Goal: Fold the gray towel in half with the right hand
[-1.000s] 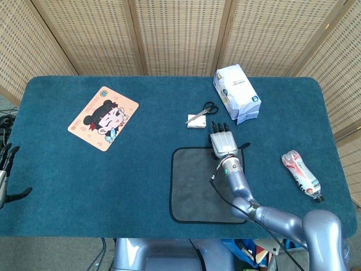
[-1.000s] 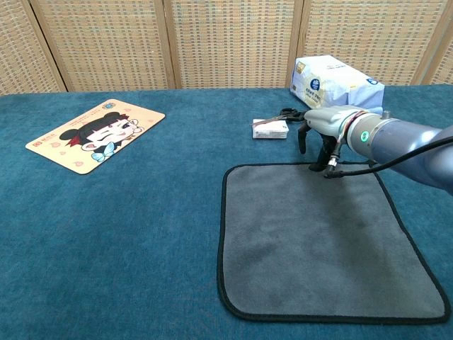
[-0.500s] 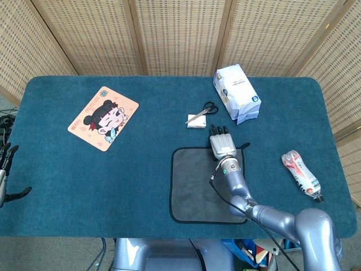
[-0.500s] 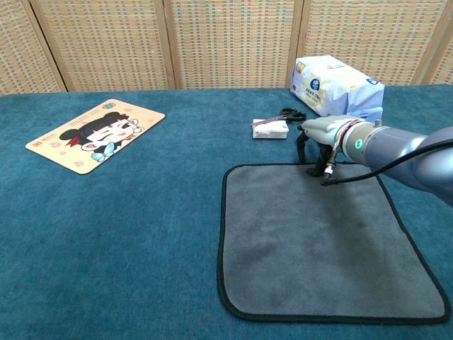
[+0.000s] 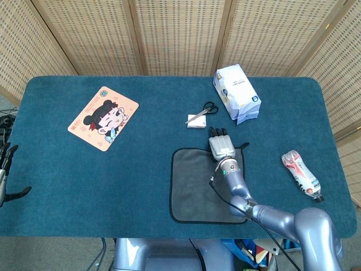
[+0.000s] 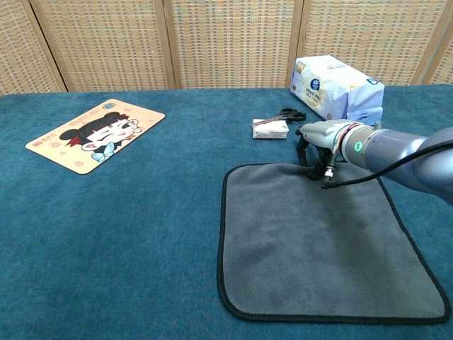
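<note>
While the right hand [image 6: 316, 139] sits at the far edge of the gray towel [image 6: 318, 241], its fingers [image 6: 304, 150] point down and curl onto the cloth there; the edge is slightly puckered beneath them, but whether they actually grip it cannot be told from either view.

Item, gray towel: flat on the blue table cover [image 5: 141, 164], black-bordered, spreading from the fingers toward the robot.

Item, small white box [image 6: 270, 128]: just beyond the fingers and slightly to their left.

Item, black-handled scissors [image 6: 290, 113]: lying across the top of that box.

Item, white and blue tissue pack [image 6: 335, 86]: farther beyond the fingers, to their right.

Item, crumpled bottle with red label [image 5: 301, 174]: well to the right of the fingers, head view only.

Item, cartoon mouse pad [image 5: 103, 117]: far to the left of the fingers.

Item, left hand [image 5: 5, 169]: at the table's left margin, well apart from everything, fingers spread, holding nothing.
</note>
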`<control>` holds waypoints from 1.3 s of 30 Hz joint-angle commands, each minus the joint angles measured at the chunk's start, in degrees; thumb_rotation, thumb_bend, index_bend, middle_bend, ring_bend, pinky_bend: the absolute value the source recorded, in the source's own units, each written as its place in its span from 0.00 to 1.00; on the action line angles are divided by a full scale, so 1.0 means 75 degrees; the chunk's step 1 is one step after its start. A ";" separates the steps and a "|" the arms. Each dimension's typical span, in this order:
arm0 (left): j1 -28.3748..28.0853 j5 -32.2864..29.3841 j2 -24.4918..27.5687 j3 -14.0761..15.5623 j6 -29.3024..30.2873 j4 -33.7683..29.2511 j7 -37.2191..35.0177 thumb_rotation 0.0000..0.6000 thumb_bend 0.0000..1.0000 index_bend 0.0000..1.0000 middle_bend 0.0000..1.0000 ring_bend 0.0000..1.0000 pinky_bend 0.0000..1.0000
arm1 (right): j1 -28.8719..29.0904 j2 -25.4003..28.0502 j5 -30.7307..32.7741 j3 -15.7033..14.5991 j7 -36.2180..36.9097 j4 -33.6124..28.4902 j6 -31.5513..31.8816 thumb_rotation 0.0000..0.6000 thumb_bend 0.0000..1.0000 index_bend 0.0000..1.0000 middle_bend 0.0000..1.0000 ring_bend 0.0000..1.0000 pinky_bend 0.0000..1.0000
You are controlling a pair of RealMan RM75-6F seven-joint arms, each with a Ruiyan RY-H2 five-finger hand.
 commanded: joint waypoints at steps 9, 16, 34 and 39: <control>-0.0005 0.0019 -0.0013 0.0024 0.0009 -0.0016 0.0038 1.00 0.11 0.00 0.00 0.00 0.00 | -0.0099 0.0227 -0.0194 -0.0126 0.0187 -0.0385 0.0219 1.00 0.55 0.62 0.00 0.00 0.00; -0.0014 0.0124 -0.0009 0.0072 0.0025 -0.0075 0.0071 1.00 0.11 0.00 0.00 0.00 0.00 | -0.0435 0.0644 -0.0808 -0.0414 0.0366 -0.1358 0.0789 1.00 0.55 0.62 0.00 0.00 0.00; 0.0133 0.0713 0.0161 0.0286 0.0353 -0.0288 -0.0151 1.00 0.11 0.00 0.00 0.00 0.00 | -0.1711 0.1642 -0.3107 -0.1638 0.0838 -0.4019 0.2508 1.00 0.58 0.62 0.00 0.00 0.00; 0.0146 0.0762 0.0164 0.0302 0.0388 -0.0302 -0.0138 1.00 0.11 0.00 0.00 0.00 0.00 | -0.1924 0.1768 -0.3596 -0.1972 0.0749 -0.4347 0.2689 1.00 0.58 0.62 0.00 0.00 0.00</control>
